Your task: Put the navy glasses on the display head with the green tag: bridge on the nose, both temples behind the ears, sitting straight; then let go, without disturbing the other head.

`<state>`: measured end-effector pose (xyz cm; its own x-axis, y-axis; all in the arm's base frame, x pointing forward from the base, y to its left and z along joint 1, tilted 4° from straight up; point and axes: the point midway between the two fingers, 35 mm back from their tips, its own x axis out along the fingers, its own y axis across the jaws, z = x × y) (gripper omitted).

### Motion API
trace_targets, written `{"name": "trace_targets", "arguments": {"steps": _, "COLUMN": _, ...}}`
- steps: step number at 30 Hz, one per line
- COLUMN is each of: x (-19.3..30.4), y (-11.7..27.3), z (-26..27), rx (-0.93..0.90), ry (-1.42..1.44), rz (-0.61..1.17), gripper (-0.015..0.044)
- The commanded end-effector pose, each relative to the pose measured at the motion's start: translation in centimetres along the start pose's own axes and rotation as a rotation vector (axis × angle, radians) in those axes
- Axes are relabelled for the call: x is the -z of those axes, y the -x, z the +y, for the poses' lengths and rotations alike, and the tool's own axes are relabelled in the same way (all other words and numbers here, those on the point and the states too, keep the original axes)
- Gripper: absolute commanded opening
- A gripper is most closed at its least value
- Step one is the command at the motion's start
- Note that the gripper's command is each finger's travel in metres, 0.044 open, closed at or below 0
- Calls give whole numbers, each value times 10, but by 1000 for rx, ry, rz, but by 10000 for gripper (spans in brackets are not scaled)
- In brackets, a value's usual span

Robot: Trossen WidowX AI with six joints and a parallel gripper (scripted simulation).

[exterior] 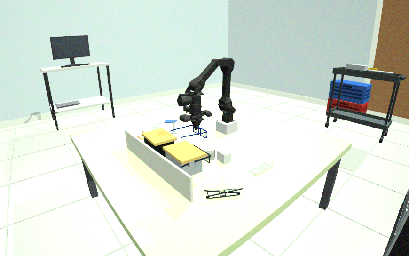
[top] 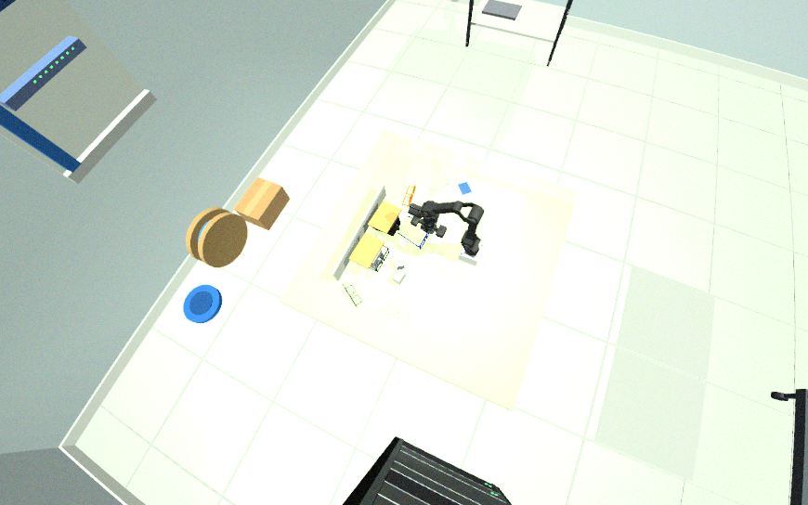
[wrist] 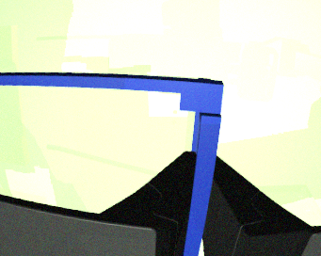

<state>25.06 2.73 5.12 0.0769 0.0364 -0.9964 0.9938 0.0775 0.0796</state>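
My gripper [top: 430,230] [exterior: 196,128] [wrist: 198,163] is shut on the navy glasses [top: 421,244] [exterior: 206,134] [wrist: 197,96], at one temple close to its hinge. The glasses hang above the table, lenses toward the arm base and temples open toward the heads. The dark head [exterior: 156,148] [top: 384,216] under a yellow slab [exterior: 158,137] stands beyond the temple ends, apart from them. The grey head [exterior: 193,169] [top: 367,251] under the other yellow slab [exterior: 184,152] wears black glasses [exterior: 209,157]. I cannot make out a green tag; the faces are mostly hidden.
A grey panel [top: 357,235] [exterior: 158,168] stands behind both heads. A white block [top: 398,276] [exterior: 224,156] stands before the grey head. Folded dark glasses [top: 352,294] [exterior: 222,193], pale glasses [exterior: 262,168], orange glasses [top: 411,195], a blue square [top: 464,187] [exterior: 170,121] and a white post [exterior: 173,126] are around.
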Motion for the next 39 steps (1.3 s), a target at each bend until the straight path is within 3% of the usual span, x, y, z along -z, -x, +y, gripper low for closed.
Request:
{"name": "trace_targets", "arguments": {"steps": 1, "x": -1, "y": -1, "z": 3, "rx": -1, "ry": 0, "rz": -4, "gripper": 0}}
{"name": "trace_targets", "arguments": {"steps": 39, "x": -1, "y": -1, "z": 50, "rx": -10, "ry": 0, "rz": -4, "gripper": 0}}
